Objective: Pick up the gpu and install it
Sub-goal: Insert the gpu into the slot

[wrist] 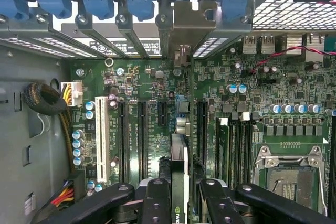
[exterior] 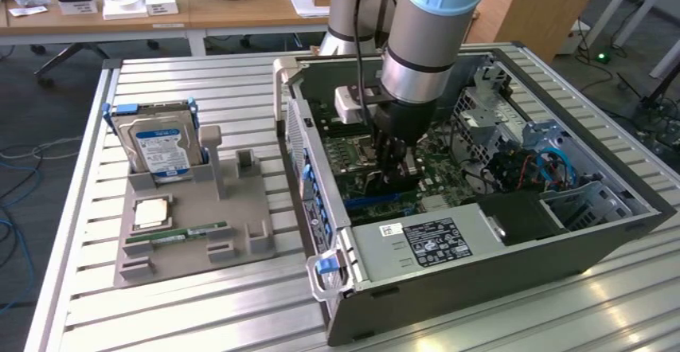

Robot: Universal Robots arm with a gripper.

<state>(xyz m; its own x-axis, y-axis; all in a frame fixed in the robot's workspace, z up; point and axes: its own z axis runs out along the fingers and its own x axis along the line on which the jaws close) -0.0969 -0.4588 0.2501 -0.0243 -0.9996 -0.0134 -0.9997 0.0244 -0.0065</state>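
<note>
The gpu (wrist: 179, 182) is a thin dark card seen edge-on, standing upright over the long slots of the green motherboard (wrist: 142, 82). Its pale metal bracket (wrist: 185, 22) lies against the case's rear slot openings under the blue clips. My gripper (wrist: 181, 208) is shut on the gpu, with one black finger (wrist: 156, 203) on each side of the card. In the exterior view the gripper (exterior: 393, 169) reaches straight down into the open computer case (exterior: 595, 232), and the dark gpu (exterior: 389, 183) sits low against the board.
A grey fixture (exterior: 255, 209) at the exterior view's left holds a hard drive (exterior: 159, 145), a square chip (exterior: 151, 211) and a green memory stick (exterior: 175, 233). Inside the case are a power supply (exterior: 425, 244), a CPU socket (wrist: 286, 169) and cable bundles (wrist: 44, 100).
</note>
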